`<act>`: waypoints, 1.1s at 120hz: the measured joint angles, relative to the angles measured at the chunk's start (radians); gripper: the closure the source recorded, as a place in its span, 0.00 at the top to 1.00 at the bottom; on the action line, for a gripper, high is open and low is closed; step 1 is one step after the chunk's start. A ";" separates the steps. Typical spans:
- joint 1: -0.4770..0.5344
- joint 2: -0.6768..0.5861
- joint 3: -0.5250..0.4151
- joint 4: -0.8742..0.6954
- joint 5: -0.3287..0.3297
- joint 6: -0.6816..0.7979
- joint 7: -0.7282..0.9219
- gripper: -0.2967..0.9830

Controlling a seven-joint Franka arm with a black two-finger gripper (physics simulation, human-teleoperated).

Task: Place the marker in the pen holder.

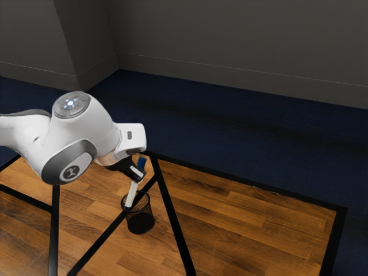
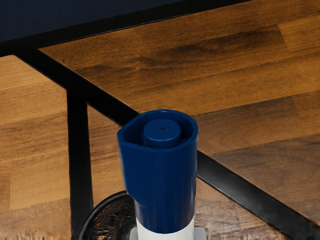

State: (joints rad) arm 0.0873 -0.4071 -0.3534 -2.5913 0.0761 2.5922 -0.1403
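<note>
The marker is off the table and has been brought to the pen holder, so most of the work looks done. The pincer is closed on it, gripping it between its two sides just below the blue cap. Beneath the pincer, the white lower end reaches down to the holder's mouth and overlaps the rim in the exterior view; whether the tip is inside or only in front of the near edge, I cannot tell. Most of the marker's length is outside the holder. What is left is to get the tip surely within the rim, lower the marker, open the pincer and back away.

The marker points cap up, white end down. Its long axis runs through the pincer, steep but not upright: above the pincer the cap leans toward the exterior view's right, and below it the white end slants toward the exterior view's left, near that side of the rim. The holder stands upright on the table, under the pincer. That slant could make the tip catch on the rim, so straightening the marker a little before lowering seems wise.
</note>
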 joint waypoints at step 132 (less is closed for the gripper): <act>0.110 0.050 0.082 0.173 0.086 0.077 -0.034 0.63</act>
State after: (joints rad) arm 0.1972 -0.3571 -0.2716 -2.4181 0.1622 2.6694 -0.1745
